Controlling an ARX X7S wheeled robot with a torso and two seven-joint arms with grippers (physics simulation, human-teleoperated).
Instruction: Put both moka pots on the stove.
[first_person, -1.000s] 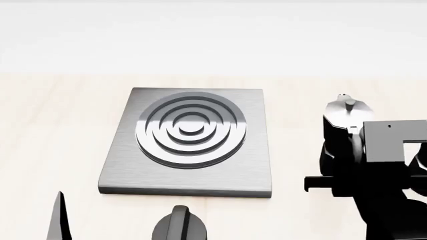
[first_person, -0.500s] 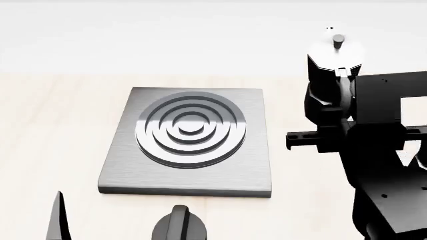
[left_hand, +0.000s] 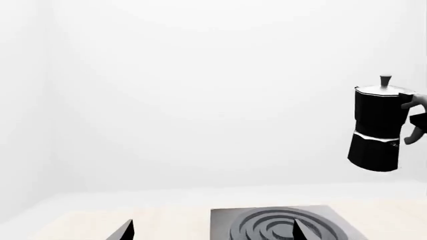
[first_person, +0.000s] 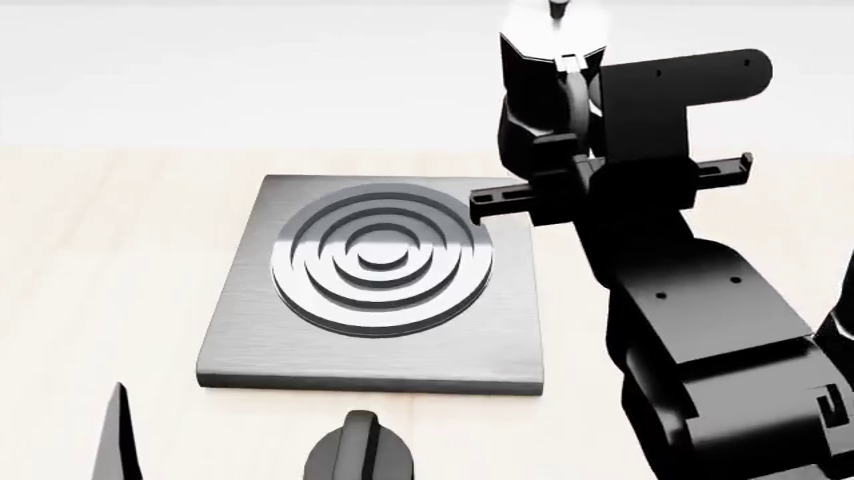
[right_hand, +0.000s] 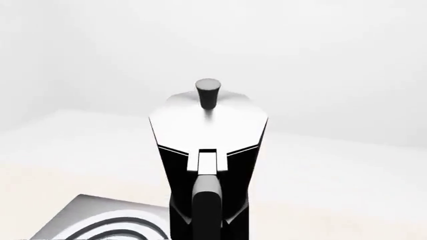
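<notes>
One moka pot (first_person: 541, 75) hangs clamped by its handle in my right gripper (first_person: 577, 110), upper right of the frame, so I'd lower it upright onto the stove (first_person: 380, 285) rings.

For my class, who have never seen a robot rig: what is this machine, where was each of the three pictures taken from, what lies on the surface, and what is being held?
This is a simulated robot with two arms, each ending in a claw. One picture looks down from its head; the other two come from cameras near each claw. On the pale table lies a grey stove with a ringed burner, and a black knob sits at the near edge. The right claw holds a black moka pot by its handle, lifted clear of the table beside the stove. The left wrist picture shows that pot in mid-air. Only the tips of the left claw show. A second pot is partly visible at the right edge of the head picture.
</notes>
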